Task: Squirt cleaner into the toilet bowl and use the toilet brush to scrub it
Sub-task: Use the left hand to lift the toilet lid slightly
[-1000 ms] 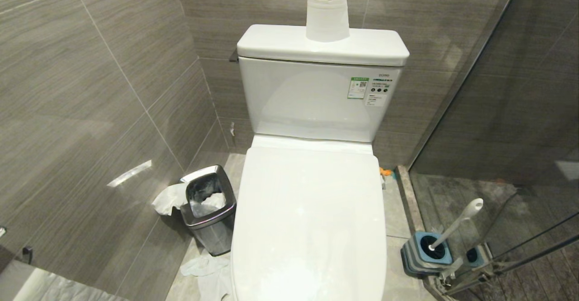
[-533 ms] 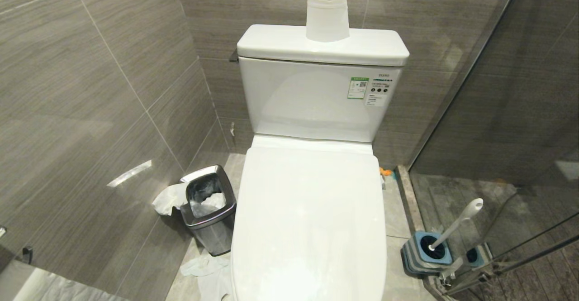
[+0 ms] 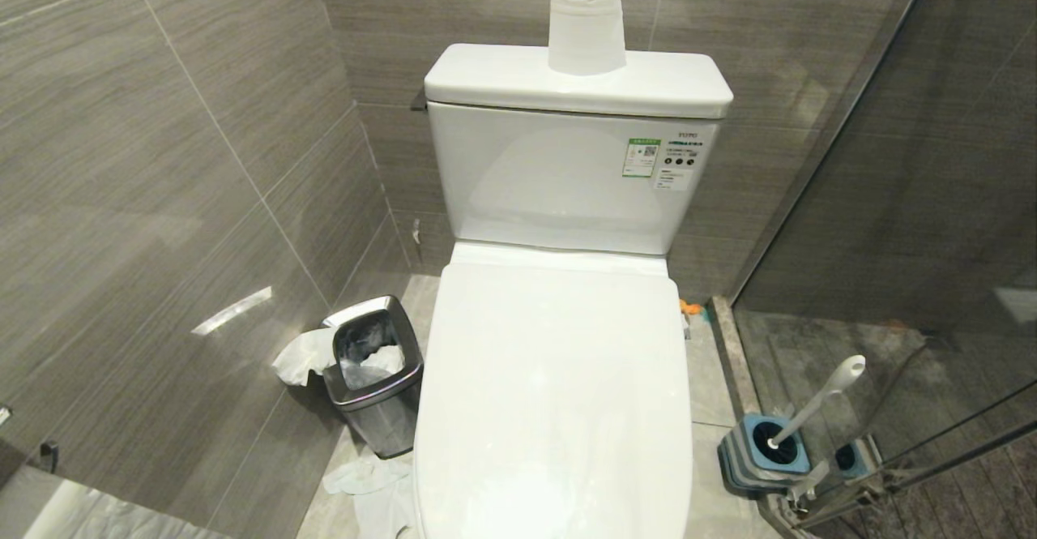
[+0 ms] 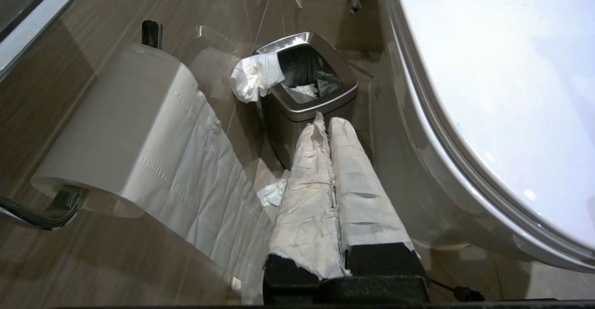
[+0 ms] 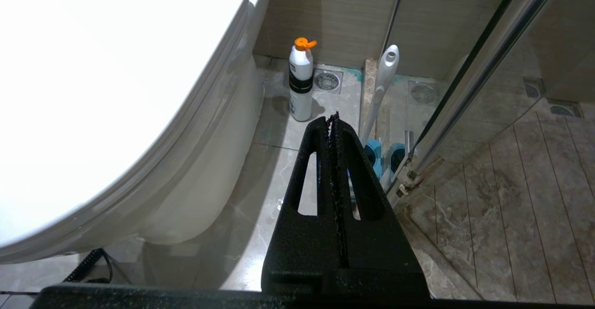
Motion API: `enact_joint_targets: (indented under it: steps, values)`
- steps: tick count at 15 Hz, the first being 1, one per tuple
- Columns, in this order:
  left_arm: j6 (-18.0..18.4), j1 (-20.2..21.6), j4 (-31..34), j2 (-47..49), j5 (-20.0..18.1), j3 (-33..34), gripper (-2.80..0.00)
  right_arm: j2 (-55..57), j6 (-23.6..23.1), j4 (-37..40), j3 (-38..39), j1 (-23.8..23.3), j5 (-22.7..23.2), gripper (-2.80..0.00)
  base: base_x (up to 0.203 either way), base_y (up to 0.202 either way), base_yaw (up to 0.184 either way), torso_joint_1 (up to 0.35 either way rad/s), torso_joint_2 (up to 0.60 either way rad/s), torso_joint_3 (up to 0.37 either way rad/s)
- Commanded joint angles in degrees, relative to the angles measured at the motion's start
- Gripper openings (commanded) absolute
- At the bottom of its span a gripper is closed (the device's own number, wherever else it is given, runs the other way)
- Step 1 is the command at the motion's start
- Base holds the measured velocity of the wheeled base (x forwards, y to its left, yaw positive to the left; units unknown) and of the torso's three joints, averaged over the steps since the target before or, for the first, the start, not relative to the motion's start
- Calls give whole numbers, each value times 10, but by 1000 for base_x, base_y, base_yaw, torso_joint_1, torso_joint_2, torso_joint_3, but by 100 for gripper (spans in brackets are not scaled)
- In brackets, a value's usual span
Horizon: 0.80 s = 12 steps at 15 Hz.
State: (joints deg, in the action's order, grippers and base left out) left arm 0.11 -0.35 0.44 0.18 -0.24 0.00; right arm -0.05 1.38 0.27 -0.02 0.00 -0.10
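The toilet's white lid is down, so the toilet bowl is hidden. The toilet brush stands tilted in its blue-and-grey holder on the floor to the right of the toilet, only its white handle showing. A white cleaner bottle with an orange cap stands on the floor beside the toilet base. Neither arm is in the head view. My left gripper, its fingers wrapped in white paper, is shut and empty, low beside the toilet's left side. My right gripper is shut and empty, low on the right.
A steel bin with crumpled tissue stands left of the toilet, with more tissue on the floor. A paper roll sits on the tank, another hangs on the left wall. A glass shower partition closes the right side.
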Motion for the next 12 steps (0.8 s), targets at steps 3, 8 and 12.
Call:
enact_joint_targets:
  steps: [3,8,12]
  values:
    - [1,0,0,0,0,1,-280,0,0,0,0,0,0,-280,0,0,0,0,0,0]
    - [11,0,0,0,0,0,-280,0,0,0,0,0,0,-280,0,0,0,0,0,0]
    - [45,0,13,26,-34,-67,-280,0,0,0,-1,0,0,-280,0,0,0,0,0,0]
